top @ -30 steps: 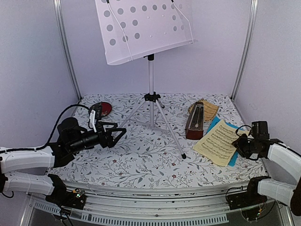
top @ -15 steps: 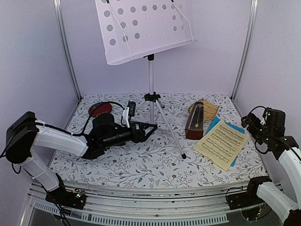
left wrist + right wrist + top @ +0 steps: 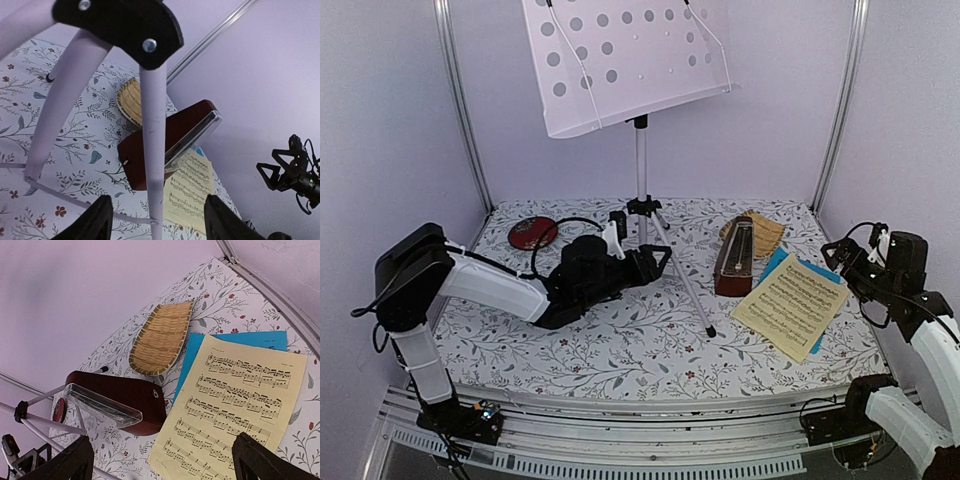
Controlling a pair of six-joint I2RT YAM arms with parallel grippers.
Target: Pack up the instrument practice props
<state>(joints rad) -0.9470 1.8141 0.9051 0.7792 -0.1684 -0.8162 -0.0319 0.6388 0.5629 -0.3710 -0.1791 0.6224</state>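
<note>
The music stand point(image 3: 641, 150) stands at the back centre, with its white perforated desk point(image 3: 630, 60) overhead. My left gripper point(image 3: 660, 258) is open just under the tripod hub. One silver leg point(image 3: 152, 150) runs between its fingers point(image 3: 95, 222) without touching either. The dark brown metronome point(image 3: 733, 258) stands upright right of the stand. A cream music sheet point(image 3: 790, 300) lies on a blue one point(image 3: 817, 275) beside it. My right gripper point(image 3: 845, 262) hangs open above the sheets' right edge, empty. In the right wrist view the gripper point(image 3: 165, 465) looks down on the metronome point(image 3: 120, 400) and cream sheet point(image 3: 235, 405).
A woven oval tray point(image 3: 760, 232) lies behind the metronome, near the back wall. A red disc point(image 3: 532, 233) lies at the back left. Metal frame posts point(image 3: 460, 110) and lilac walls close in the floral table point(image 3: 620, 350) on three sides.
My left arm has swung from the left side to the tripod, and its jaws have narrowed around a leg. My right gripper has lifted off the sheets' edge and opened wide.
</note>
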